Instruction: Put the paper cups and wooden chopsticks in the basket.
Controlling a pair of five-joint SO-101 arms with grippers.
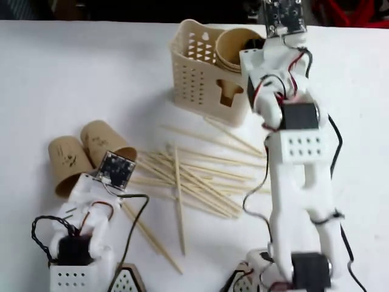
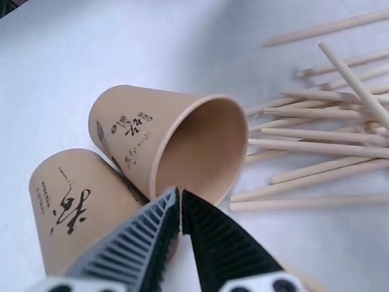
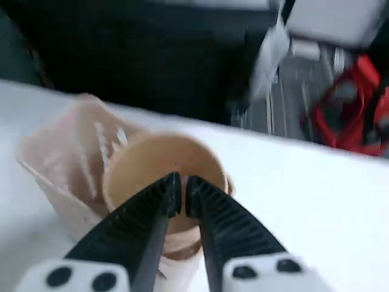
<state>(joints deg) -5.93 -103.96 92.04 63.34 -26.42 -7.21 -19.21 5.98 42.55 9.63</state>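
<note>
Two tan, black-printed paper cups [image 2: 130,131] lie tipped beside pale wooden chopsticks [image 2: 316,147]; left tool [image 2: 180,204] and right tool [image 3: 182,187] sit closed.

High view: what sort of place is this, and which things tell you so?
Probably a robotics lab or workbench: two small robot arms at a white table, with paper cups, wooden chopsticks and a basket laid out as practice items.
</note>
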